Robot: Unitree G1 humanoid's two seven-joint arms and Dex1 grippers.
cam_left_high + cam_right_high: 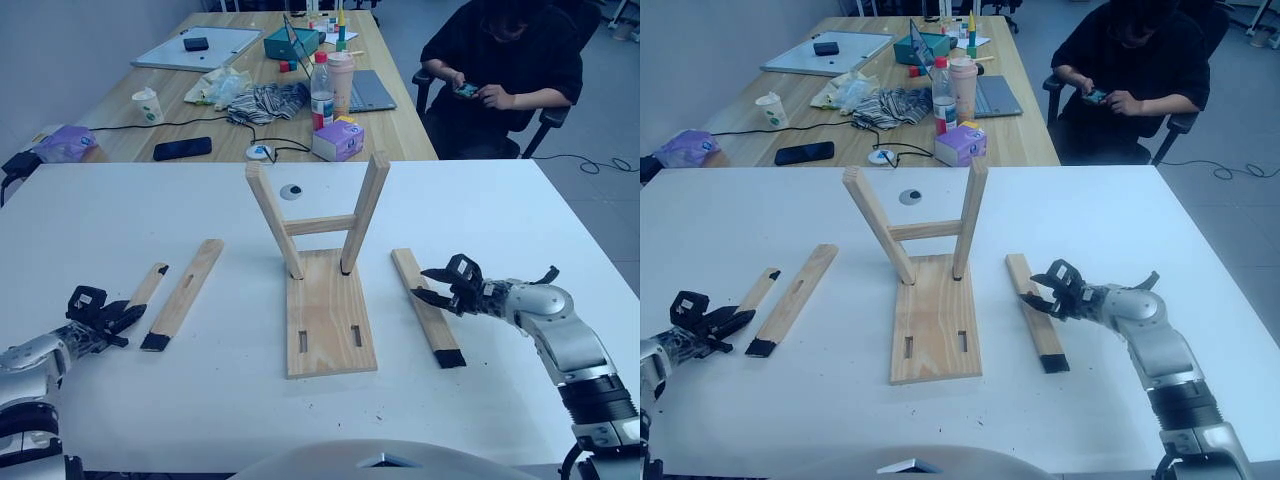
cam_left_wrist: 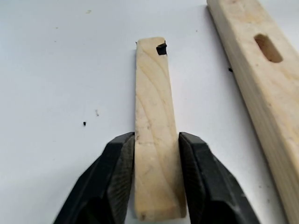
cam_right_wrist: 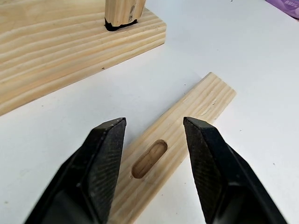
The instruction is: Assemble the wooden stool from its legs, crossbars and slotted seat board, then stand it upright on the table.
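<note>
The white table (image 1: 120, 220) carries the seat board (image 1: 330, 335) lying flat in its middle. Two upright legs (image 1: 272, 215) and a fixed crossbar (image 1: 318, 225) stand in its far slots, so the near slots wait for the second pair. At the near left, the left gripper (image 2: 156, 163) is clenched on the short crossbar (image 2: 153, 107), beside the left loose leg (image 1: 185, 292). At the right, the right gripper (image 3: 154, 128) hangs with jaws spread over the right loose leg (image 3: 196, 109), probably to seize it.

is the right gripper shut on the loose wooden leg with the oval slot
No: the right gripper is open, its fingers spread wide over the light wooden slotted leg.
</note>
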